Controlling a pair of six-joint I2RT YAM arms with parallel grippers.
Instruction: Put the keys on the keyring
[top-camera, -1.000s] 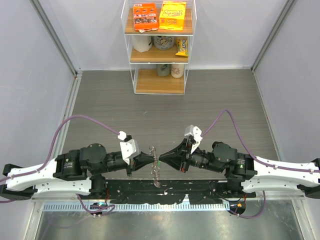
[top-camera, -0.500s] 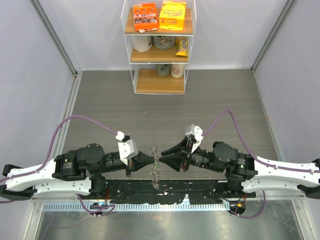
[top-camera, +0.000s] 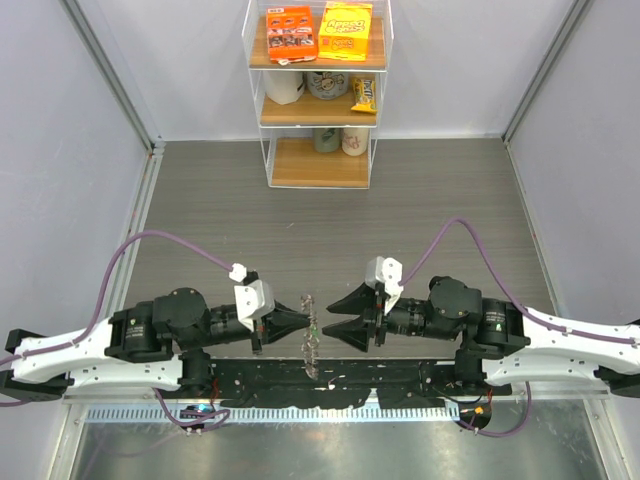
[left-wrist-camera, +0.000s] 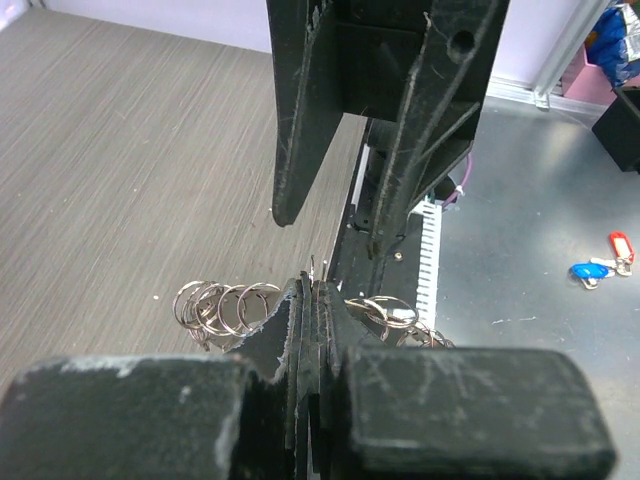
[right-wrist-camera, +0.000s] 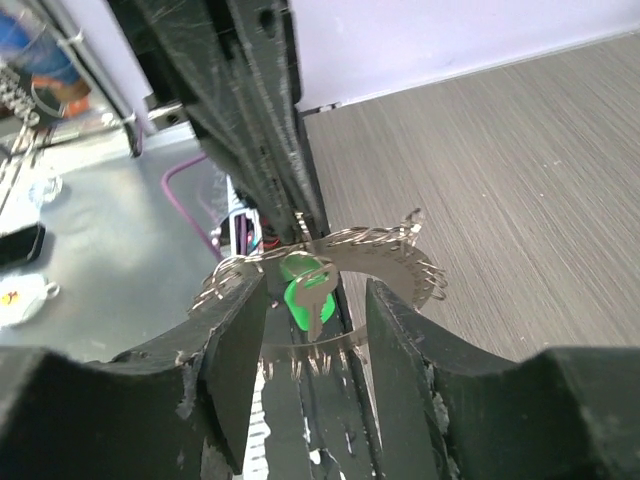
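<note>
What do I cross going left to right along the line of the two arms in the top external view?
left arm → left gripper → keyring, clamped in the left gripper → right gripper, fingers apart → right arm

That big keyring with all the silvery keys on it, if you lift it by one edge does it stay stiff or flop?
Probably stiff: the keyring is a metal hoop that keeps its round shape with the left tool pinching it, and only the small rings on it are loose. Being all metal, it is likely heavy for its size. A push would probably set them swinging.
</note>
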